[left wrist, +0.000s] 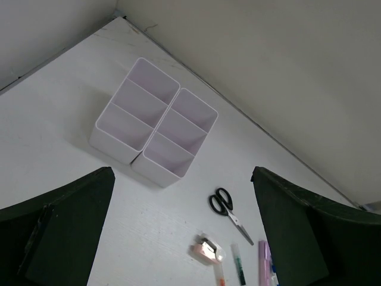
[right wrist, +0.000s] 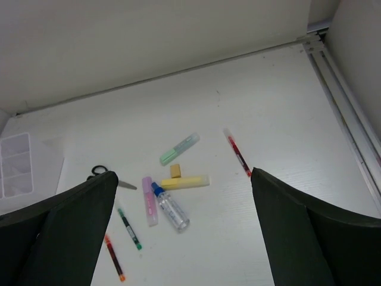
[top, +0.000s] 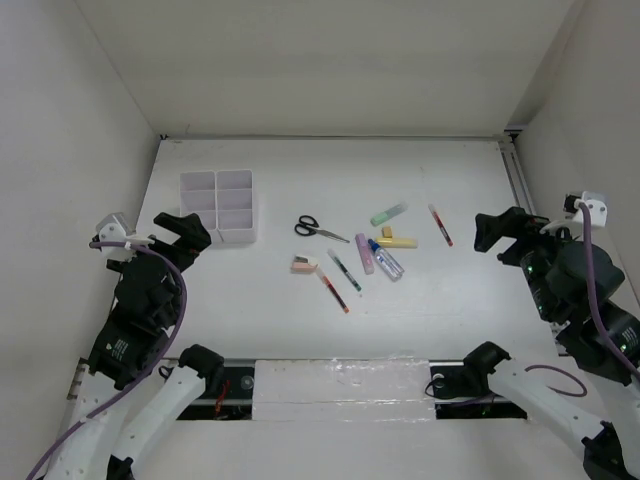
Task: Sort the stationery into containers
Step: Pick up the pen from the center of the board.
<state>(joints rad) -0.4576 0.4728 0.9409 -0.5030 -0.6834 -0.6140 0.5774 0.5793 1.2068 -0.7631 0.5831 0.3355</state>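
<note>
Left pincer (top: pixel 181 234), at the left edge of the top view, and right pincer (top: pixel 497 238), at the right edge: both have their fingers wide apart, grip nothing and hang above the white bench (top: pixel 470 310).

Centre of frame, loose stationery on the bench:
- Orange-tipped pen (top: pixel 334 290) and green pen (top: pixel 346 271), nearest.
- Pink-white eraser (top: pixel 304 265), just left of them; its dark mark is too small to read.
- Purple highlighter (top: pixel 365 253), beside the blue-capped tube (top: pixel 387 261).
- Yellow highlighter (top: pixel 398 240).
- Black-handled scissors (top: pixel 320 230).
- Red pen (top: pixel 440 224).
- Green highlighter (top: pixel 388 213).

Farthest, upper left: two three-compartment white trays side by side, well apart from the items.
</note>
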